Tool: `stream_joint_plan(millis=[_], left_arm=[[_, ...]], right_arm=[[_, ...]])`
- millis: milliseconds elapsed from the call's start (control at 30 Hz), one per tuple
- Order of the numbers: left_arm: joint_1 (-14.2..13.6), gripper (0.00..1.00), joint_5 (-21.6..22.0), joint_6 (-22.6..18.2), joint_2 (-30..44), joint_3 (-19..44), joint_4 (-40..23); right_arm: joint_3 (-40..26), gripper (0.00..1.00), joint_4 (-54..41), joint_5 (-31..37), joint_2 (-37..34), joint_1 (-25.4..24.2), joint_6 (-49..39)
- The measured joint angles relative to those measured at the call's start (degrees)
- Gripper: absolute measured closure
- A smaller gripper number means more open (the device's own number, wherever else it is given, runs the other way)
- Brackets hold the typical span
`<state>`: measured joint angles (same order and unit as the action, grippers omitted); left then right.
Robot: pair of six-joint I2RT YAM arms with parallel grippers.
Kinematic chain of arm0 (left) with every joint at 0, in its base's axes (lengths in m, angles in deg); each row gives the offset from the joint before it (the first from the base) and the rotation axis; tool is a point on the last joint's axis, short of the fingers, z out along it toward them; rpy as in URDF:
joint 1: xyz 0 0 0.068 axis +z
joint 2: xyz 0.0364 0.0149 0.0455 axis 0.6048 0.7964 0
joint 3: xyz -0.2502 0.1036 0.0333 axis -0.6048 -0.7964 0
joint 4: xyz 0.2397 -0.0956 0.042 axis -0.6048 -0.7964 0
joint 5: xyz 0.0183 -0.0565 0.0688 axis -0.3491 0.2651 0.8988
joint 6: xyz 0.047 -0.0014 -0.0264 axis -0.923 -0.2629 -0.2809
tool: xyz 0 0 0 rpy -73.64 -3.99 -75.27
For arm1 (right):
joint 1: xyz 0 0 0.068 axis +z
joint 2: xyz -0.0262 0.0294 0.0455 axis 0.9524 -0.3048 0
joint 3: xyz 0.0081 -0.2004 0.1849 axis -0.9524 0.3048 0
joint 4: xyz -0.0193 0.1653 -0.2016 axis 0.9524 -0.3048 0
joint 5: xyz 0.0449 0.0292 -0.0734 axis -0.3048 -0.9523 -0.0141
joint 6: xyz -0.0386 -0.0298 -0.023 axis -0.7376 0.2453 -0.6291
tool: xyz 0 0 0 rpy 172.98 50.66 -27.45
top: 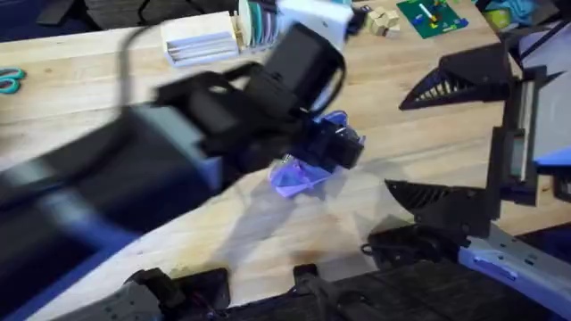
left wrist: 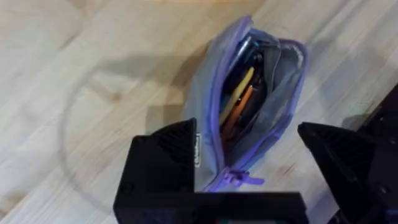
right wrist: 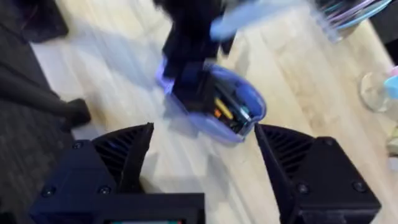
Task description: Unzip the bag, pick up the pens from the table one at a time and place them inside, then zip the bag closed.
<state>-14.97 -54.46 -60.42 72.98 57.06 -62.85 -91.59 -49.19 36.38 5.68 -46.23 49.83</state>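
Black and blurred, the left arm reaches across the table (top: 428,134), its spread gripper (left wrist: 249,163) straddling the unzipped bag (left wrist: 211,93); pens (left wrist: 239,93) lie inside.

Pencil pouch (left wrist: 211,99): lavender-purple fabric, grey lining (zipper pull also purple). Pens (left wrist: 239,96) inside: yellow and orange. Tabletop (left wrist: 93,74): light wood, plank grain. Left tool (left wrist: 255,165): black fingers.
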Motion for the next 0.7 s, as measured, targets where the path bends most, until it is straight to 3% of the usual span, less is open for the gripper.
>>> stream_joint_plan(millis=[267, 433, 700], left_arm=[[6.82, 0.008, 0.92, -6.76, -9.72, 0.57, -7.11], [9.2, 0.008, 2.23, -12.13, -14.34, 0.57, -9.34], [11.3, 0.008, 7.51, -14.78, -15.77, 0.68, -14.3]], right_arm=[[0.0, 0.004, -2.57, 0.0, 0.0, 0.0, 0.02], [0.0, 0.004, 0.32, -0.02, -0.02, 0.0, 2.29], [-0.02, 0.003, 3.79, -0.02, -2.43, 0.0, 13.86]])
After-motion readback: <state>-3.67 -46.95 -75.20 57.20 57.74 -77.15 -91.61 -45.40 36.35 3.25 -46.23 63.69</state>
